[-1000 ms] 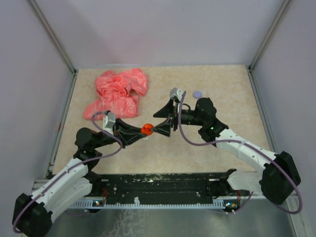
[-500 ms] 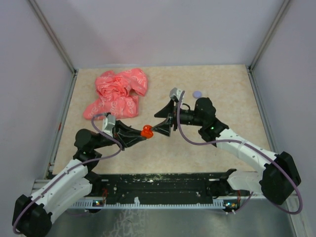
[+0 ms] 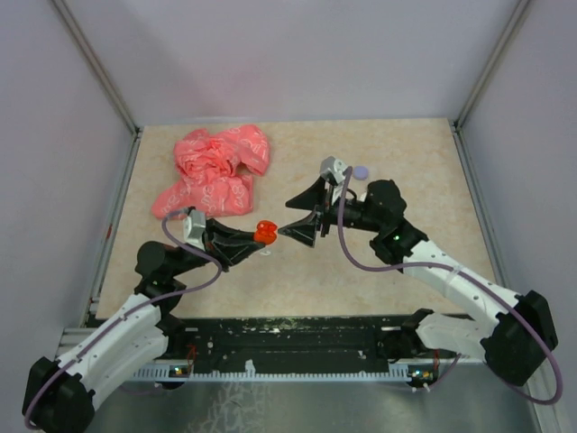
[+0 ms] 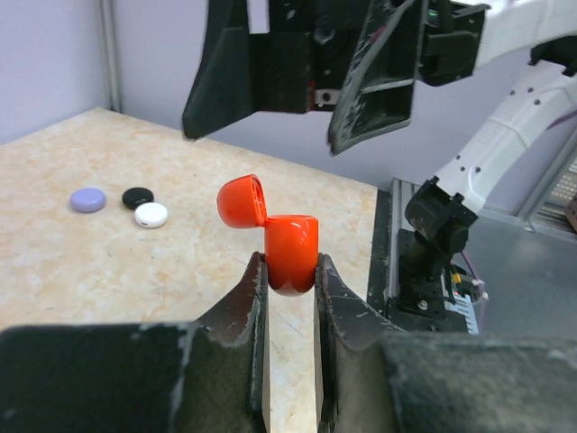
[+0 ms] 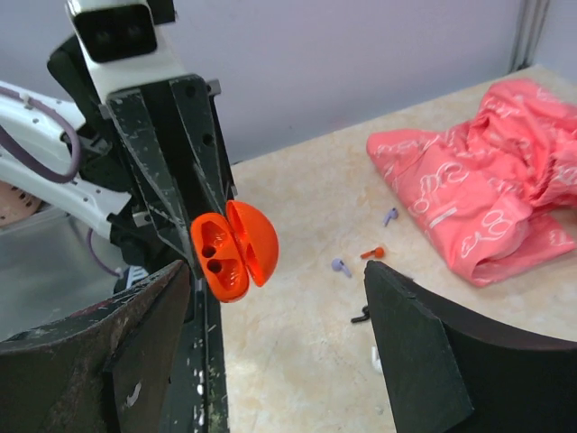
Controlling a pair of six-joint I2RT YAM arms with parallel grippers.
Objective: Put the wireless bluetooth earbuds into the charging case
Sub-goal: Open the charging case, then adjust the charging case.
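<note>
Left hand (image 4: 289, 267) clenched on the open red charging case (image 4: 291, 245), its lid hinged back. Right hand (image 3: 290, 216) faces the case, fingers spread, grasping nothing. Wireless bluetooth earbuds (image 5: 341, 266) lie loose on the table (image 3: 406, 153) between case and pink cloth (image 3: 216, 167), whose white print is unreadable.

Enclosed bench cell, plain and evenly lit.
Beige marbled tabletop (image 3: 297, 281), boxed by pale lilac-grey walls (image 3: 288, 54) on three sides; grey metal posts (image 3: 95, 65) at back corners; black slotted rail (image 3: 297, 338) along near edge.
</note>
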